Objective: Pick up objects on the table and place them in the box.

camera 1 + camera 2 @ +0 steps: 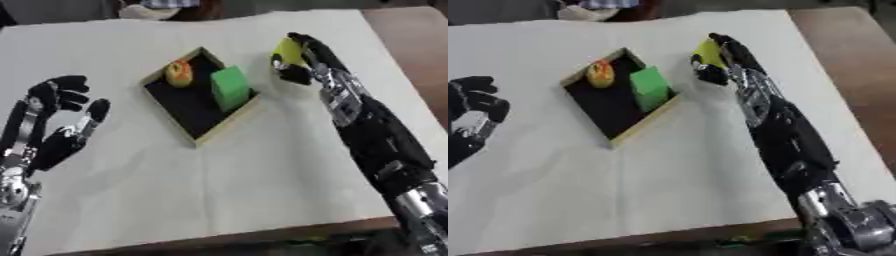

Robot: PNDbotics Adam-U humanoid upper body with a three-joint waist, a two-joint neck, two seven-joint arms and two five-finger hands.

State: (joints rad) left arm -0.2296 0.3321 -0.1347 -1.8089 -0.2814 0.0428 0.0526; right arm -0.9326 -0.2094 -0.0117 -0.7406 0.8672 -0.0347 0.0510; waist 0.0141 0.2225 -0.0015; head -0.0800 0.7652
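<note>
The right hand (296, 61) has its fingers and thumb curled round a yellow object (286, 49), holding it near the far right part of the desk (219, 200), just beside the box's (199, 138) far right corner and not yet over it. Whether the object is already clear of the desk surface cannot be told. The box, a shallow wooden tray with a dark floor, sits askew toward the far middle of the desk and already holds a green block (230, 86) along its right wall and a small orange and yellow fruit-like piece (179, 73) in its far corner. To do this step well, the hand probably needs to carry the yellow object leftward and toward the near half of the box, where the dark floor lies bare, keeping it high enough to pass over the wooden rim and the green block. It should let go only once the object is low over the floor, so that it neither bounces out nor knocks the block. The left hand (61, 120) hangs idle near the desk's left edge, fingers relaxed and holding nothing. No brand, label or writing can be read on anything.
</note>
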